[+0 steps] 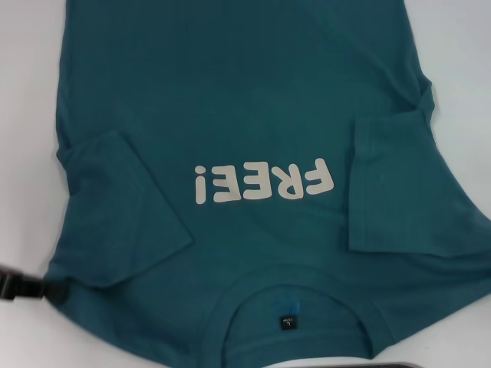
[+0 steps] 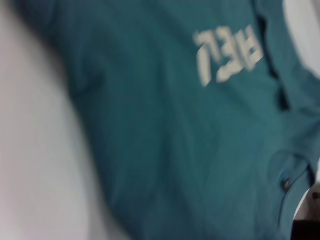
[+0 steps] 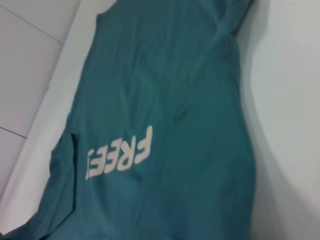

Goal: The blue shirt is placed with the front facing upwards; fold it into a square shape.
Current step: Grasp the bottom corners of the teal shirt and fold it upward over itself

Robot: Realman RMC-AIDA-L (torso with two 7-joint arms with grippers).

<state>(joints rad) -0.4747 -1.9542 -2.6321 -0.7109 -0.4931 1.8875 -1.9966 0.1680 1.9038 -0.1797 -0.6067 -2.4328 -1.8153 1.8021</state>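
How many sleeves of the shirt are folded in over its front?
2. On the blue shirt, the left sleeve lies folded beside the lettering, and the right sleeve on the other side.

a white table top [image 1: 460, 46] is showing along both sides in the head view, its surface plain and smooth under even, diffuse light. in the right wrist view the table's edge [image 3: 47, 107] is running diagonally, and past it a pale tiled floor [image 3: 27, 60] with thin dark grout lines is lying below.
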